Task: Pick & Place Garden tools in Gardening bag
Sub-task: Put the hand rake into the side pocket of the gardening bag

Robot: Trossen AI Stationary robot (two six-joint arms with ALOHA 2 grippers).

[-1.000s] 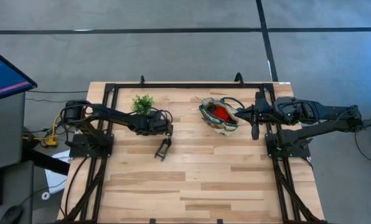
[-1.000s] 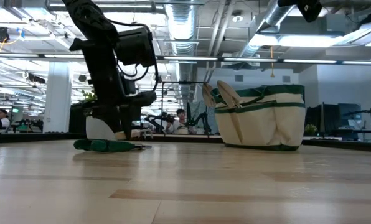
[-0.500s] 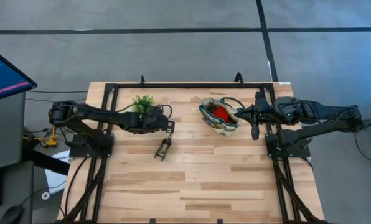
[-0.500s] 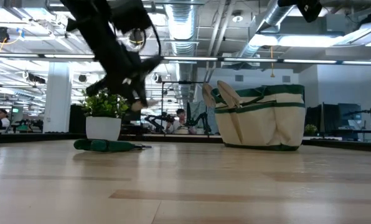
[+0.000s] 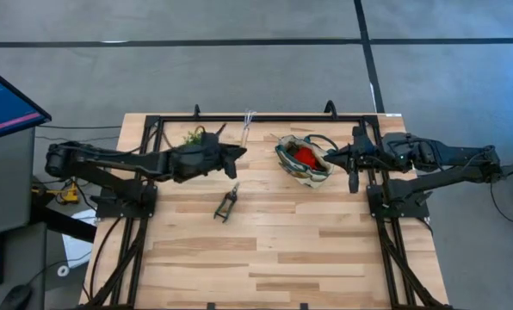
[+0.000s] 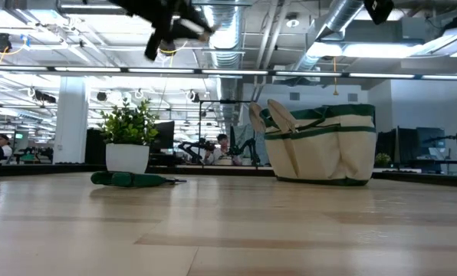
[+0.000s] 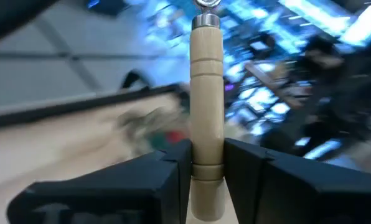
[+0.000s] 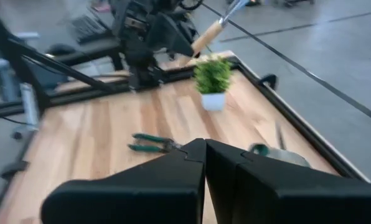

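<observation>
Left hand (image 7: 207,163) grasps a wooden-handled tool (image 7: 206,93) high above the tabletop (image 5: 274,250); right hand (image 8: 204,155) clenched beside the bag (image 5: 304,160); shears (image 5: 225,205) lie mid-tabletop

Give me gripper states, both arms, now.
Left gripper: closed on a wooden-handled tool, raised above the table.
Right gripper: shut, empty, beside the gardening bag.

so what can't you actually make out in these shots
- Left gripper, shut on a wooden-handled tool: its working end is cut off by the left wrist view's edge and too small in the high view.
- Gardening bag: only something red shows; the walls hide the rest.
- Pruning shears: blades too small in the high view.
</observation>
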